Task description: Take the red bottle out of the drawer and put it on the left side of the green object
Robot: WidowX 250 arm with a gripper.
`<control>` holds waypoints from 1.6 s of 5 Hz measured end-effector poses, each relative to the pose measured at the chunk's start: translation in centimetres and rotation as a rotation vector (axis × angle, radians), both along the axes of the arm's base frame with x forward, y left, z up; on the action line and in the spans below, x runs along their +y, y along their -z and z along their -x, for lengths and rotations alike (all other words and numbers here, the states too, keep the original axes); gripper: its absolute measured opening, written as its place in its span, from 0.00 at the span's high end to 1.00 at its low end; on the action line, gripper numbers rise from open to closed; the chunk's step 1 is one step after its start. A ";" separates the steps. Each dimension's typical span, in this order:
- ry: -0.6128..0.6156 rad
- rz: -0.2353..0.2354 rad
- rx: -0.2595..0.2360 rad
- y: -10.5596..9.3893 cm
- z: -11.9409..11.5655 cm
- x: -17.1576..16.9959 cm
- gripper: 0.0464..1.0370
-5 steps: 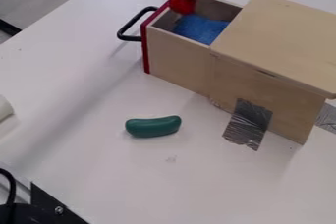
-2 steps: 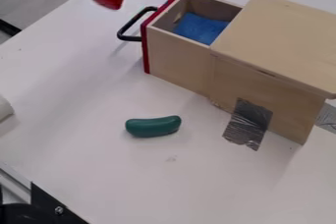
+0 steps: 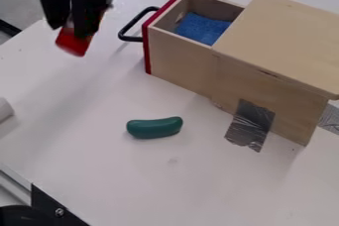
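We've got the red bottle (image 3: 73, 45) pinched in our claw (image 3: 69, 28), curved handle (image 3: 131, 38) jutting off the wooden drawer (image 3: 175, 56), plus a smooth green object (image 3: 154, 128).

fixed camera above the tabletop (image 3: 198, 185), slanting down at middling range, facing the long side of the wooden box (image 3: 285, 36), looking into its open drawer (image 3: 179, 56), floor (image 3: 15, 4) at upper left

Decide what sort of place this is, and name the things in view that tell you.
Probably a robotics lab or workshop: a black robot gripper hangs over a white table, and a wooden box has silver tape stuck to its side.
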State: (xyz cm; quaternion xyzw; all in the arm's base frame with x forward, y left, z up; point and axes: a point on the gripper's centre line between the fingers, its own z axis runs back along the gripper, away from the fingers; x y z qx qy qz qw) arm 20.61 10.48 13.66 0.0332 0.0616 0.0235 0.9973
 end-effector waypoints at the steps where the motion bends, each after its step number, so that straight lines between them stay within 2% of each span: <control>1: 0.014 -0.045 0.046 2.8 1.7 0.3 0.48; 2: -0.010 -0.013 -0.001 5.6 2.3 0.4 0.48; 3: -0.042 0.005 -0.005 8.9 2.2 0.3 0.48; 4: -0.079 0.028 -0.030 10.9 1.6 0.0 0.48; 5: -0.088 0.009 -0.092 11.7 0.6 -0.1 0.48; 6: -0.087 0.008 -0.148 11.7 0.3 -0.4 0.53; 7: -0.048 0.020 -0.192 11.7 0.8 -1.1 0.47; 8: -0.105 0.050 -0.120 12.5 2.0 -1.3 0.14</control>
